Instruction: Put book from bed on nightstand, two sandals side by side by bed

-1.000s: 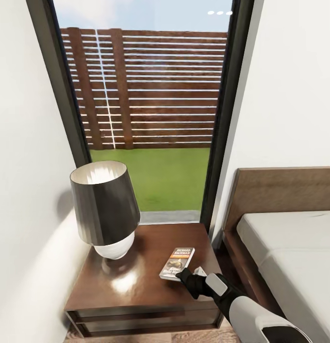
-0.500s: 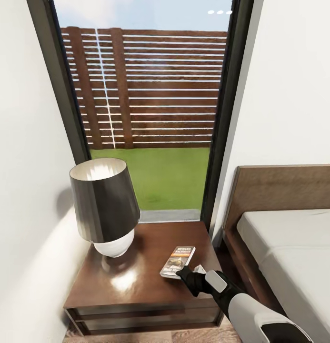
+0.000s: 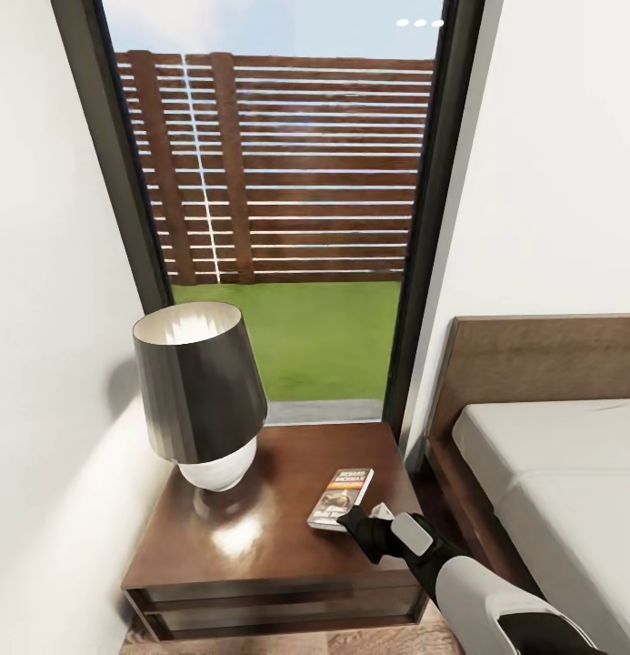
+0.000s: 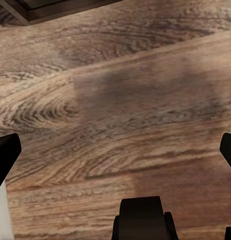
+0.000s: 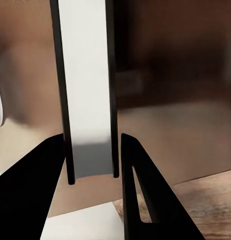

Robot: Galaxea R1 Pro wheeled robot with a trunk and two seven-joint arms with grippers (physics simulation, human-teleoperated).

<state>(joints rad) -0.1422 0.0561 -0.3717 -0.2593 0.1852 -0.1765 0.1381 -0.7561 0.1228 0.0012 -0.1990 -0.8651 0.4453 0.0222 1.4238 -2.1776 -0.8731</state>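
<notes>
The book [image 3: 341, 498], with an orange band and white lettering, lies on the glossy top of the dark-brown nightstand [image 3: 260, 546] near its right side. My right gripper [image 3: 353, 521] reaches in from the lower right and is shut on the book's near end. In the right wrist view the book [image 5: 88, 90] is seen edge-on between the two black fingers [image 5: 43, 185]. My left gripper [image 4: 115, 150] hangs open over the wood-plank floor [image 4: 120, 85]. The bed [image 3: 560, 491], with brown headboard and grey mattress, stands at the right. The sandals are out of view.
A lamp [image 3: 201, 391] with a dark shade and white base stands on the nightstand's left half. A white wall runs close along the left. Behind is a tall black-framed window [image 3: 287, 227] showing a fence and grass. A narrow gap separates nightstand and bed.
The book and my right gripper have stayed almost in place on the nightstand. The head view has shifted a little.
</notes>
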